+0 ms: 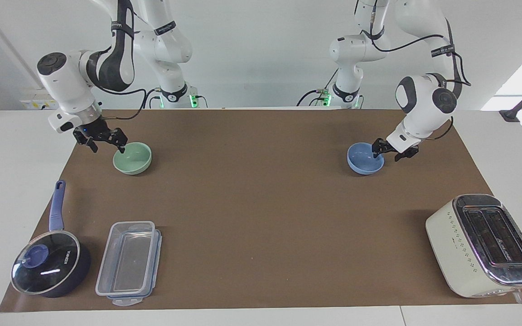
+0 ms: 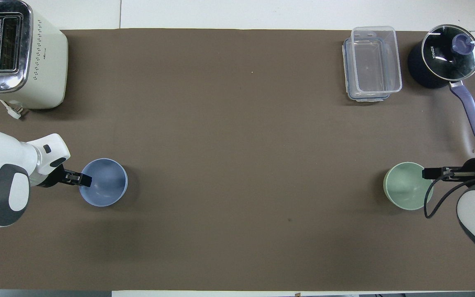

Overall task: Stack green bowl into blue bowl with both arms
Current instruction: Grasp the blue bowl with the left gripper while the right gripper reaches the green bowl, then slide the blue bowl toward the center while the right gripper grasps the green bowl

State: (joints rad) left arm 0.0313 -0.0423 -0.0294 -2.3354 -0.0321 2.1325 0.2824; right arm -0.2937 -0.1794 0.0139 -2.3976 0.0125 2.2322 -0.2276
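The green bowl stands upright on the brown mat toward the right arm's end; it also shows in the overhead view. The blue bowl stands upright toward the left arm's end, far apart from it. My right gripper is open above the green bowl's outer rim, one finger over the rim. My left gripper is open and low at the blue bowl's outer rim, one finger inside the bowl and one outside. Both bowls are empty.
A cream toaster stands farther from the robots at the left arm's end. A clear plastic container and a dark blue saucepan with glass lid stand farther from the robots at the right arm's end.
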